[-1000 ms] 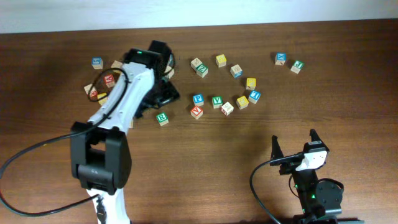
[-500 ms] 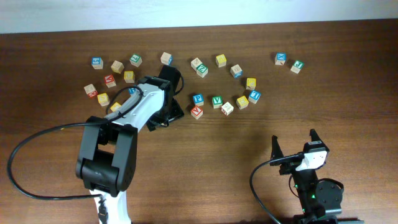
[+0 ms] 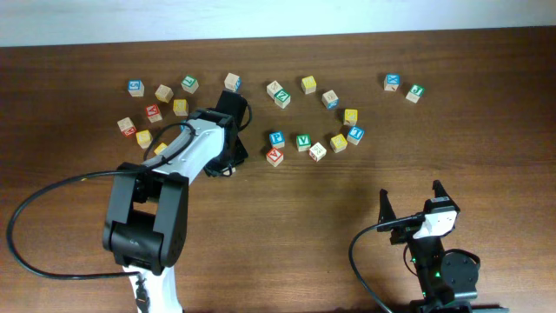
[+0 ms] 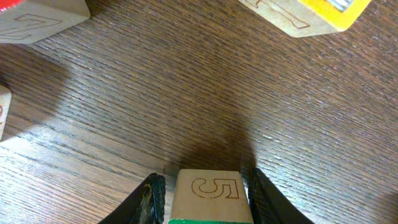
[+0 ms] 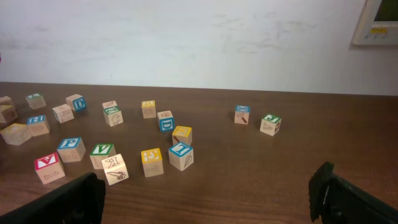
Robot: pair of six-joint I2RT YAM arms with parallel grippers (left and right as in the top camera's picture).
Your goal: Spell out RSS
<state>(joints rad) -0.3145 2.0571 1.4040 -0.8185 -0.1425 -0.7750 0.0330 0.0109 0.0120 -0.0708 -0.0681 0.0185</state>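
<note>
A wooden block (image 4: 208, 193) with a green top face and a 5 engraved on its side sits between my left gripper's (image 4: 204, 190) fingers, which press close on both sides. Its letter is hidden. In the overhead view the left gripper (image 3: 228, 155) covers this block, left of the red block (image 3: 274, 156) and blue block (image 3: 276, 138). Several more letter blocks lie scattered across the back of the table. My right gripper (image 3: 410, 198) stands wide open and holds nothing near the front right; in its own view it is the right gripper (image 5: 208, 199).
A red-topped block (image 4: 37, 15) and a yellow-topped block (image 4: 311, 12) lie just beyond the left gripper. Two blocks (image 3: 393, 82) (image 3: 415, 92) sit apart at the back right. The left arm's cable (image 3: 52, 196) loops over the front left of the table.
The left gripper swung right and toward the front, came down over the green-topped block, and its jaws closed from wide open to against the block. The right arm has not moved.
</note>
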